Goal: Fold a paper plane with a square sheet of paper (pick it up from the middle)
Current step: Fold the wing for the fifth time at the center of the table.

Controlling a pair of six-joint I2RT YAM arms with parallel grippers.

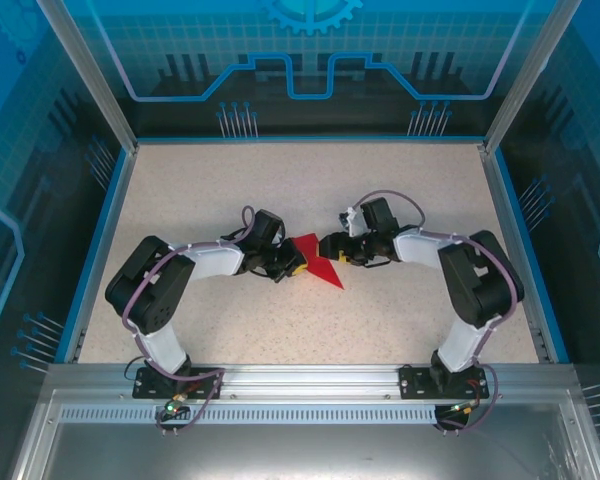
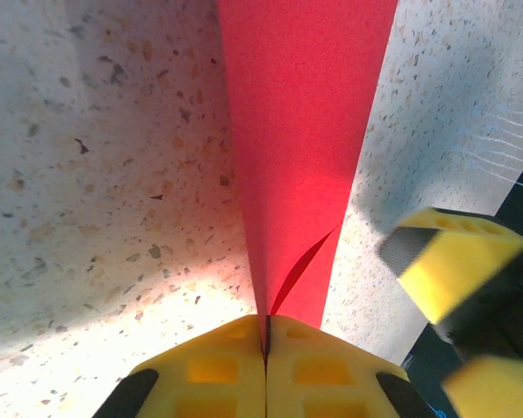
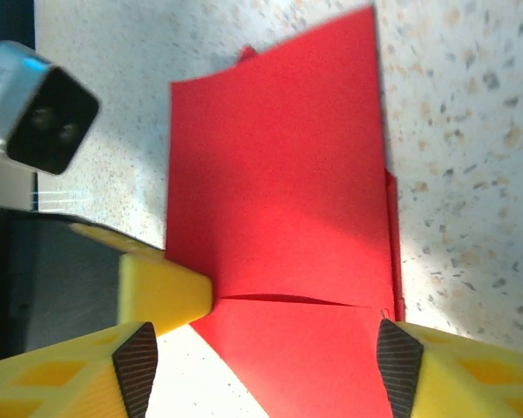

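One camera looked down from behind my bases point(image 1: 170, 378); both wrist cameras closely shared the red paper point(image 2: 301, 131).

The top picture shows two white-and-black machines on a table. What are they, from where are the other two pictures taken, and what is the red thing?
They are robot arms, the left arm and the right arm, bolted at the near edge of a speckled table and seen from above. The other two pictures come from a small camera on each wrist, so the yellow fingers there belong to the arms. The red thing is a partly folded sheet of paper. The left gripper is shut on it; the right gripper is open, its fingers spread wide beside the paper.
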